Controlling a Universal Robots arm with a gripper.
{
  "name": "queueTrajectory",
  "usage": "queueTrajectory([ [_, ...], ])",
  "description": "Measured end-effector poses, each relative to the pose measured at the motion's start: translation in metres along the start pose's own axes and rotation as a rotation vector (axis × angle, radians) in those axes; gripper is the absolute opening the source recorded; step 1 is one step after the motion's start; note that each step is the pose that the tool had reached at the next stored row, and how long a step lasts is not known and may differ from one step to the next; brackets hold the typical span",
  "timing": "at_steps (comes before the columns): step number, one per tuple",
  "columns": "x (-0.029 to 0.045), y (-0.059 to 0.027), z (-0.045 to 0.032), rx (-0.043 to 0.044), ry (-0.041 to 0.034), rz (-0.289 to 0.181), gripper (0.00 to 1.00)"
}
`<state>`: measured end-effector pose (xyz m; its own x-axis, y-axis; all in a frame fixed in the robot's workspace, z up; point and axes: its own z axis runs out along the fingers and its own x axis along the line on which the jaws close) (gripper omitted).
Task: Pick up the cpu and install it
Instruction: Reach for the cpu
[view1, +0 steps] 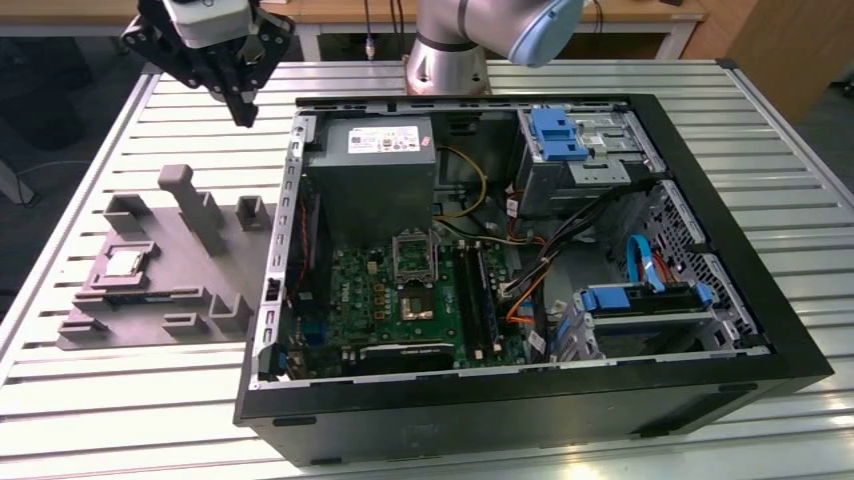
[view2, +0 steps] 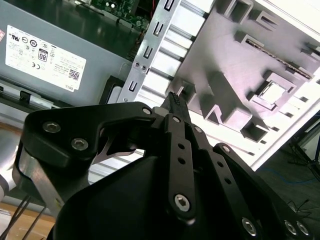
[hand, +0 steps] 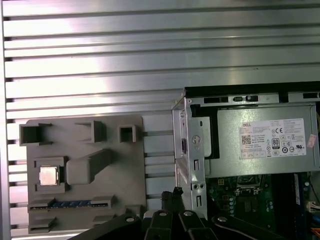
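Gripper (view1: 244, 115) fingers together, holding nothing, above the table (view1: 134, 400) off the case's (view1: 534, 415) far corner. Cpu (view1: 124, 263) lies in a recess of the grey tray (view1: 187, 300), on the exterior view's left of the case, well apart from the gripper.

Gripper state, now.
Gripper: closed, holding nothing. The cpu lies in the grey tray, apart from it.

Exterior view: high, looking steeply down on computer case (view1: 507, 410) and grey tray (view1: 254, 262). Both wrist views, closer, share tray and case edge.
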<state>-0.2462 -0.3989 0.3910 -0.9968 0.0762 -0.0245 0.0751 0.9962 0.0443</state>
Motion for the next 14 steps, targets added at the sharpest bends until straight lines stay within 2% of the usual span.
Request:
queueTrajectory([
  [14,0.0032,-0.0003,0.0003,-0.0001,0.0,0.0,0.11],
])
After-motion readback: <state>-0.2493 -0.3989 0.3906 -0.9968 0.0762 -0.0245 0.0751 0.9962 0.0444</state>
